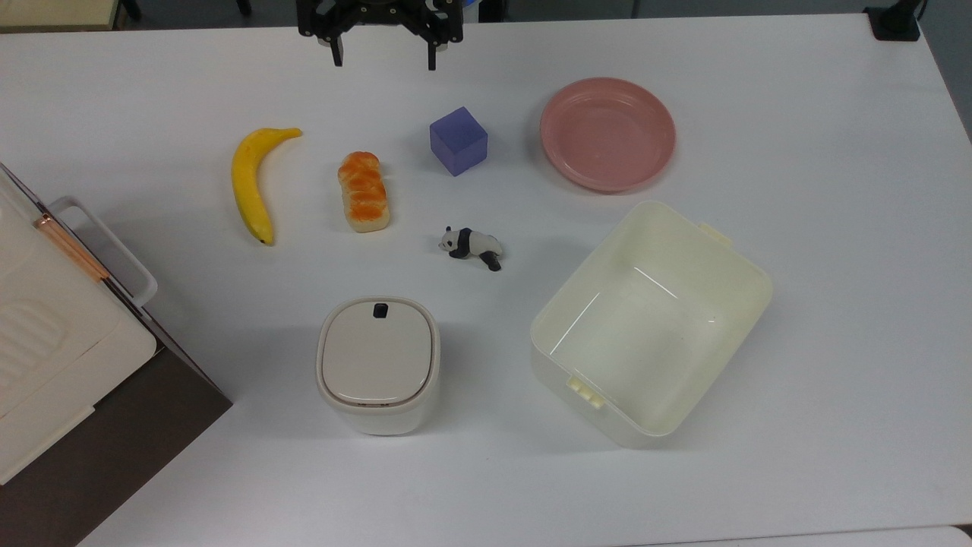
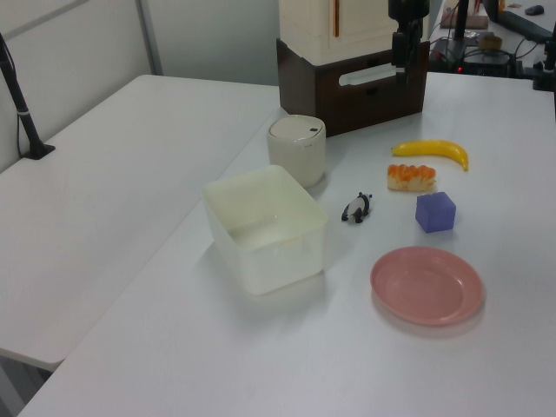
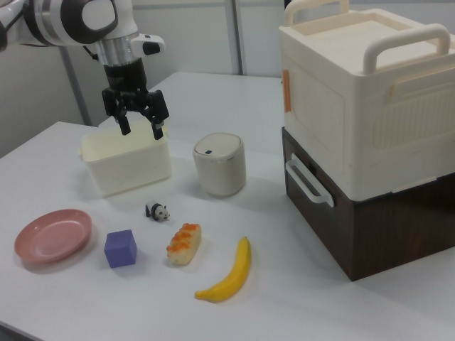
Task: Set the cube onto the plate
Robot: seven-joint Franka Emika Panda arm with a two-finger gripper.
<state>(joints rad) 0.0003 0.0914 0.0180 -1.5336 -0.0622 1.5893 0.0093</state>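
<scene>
Top view, L to R: banana (image 1: pixel 253 182), bread (image 1: pixel 364 190), gripper (image 1: pixel 383 57) up at table edge w/ fingers apart and empty, cube (image 1: pixel 458 140) on table just left of plate (image 1: pixel 607 133). Risk: cube sits rotated, so an unaligned grip could slip off corners.

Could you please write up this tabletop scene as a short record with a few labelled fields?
claw: open, empty, raised above the table
cube: purple-blue, on the table, apart from the plate
plate: pink, empty, to the top view's right of the cube
tub: cream, open, empty
lidded container: off-white, lid shut
other items: banana, bread, panda figure
task state: cube not yet grasped
</scene>
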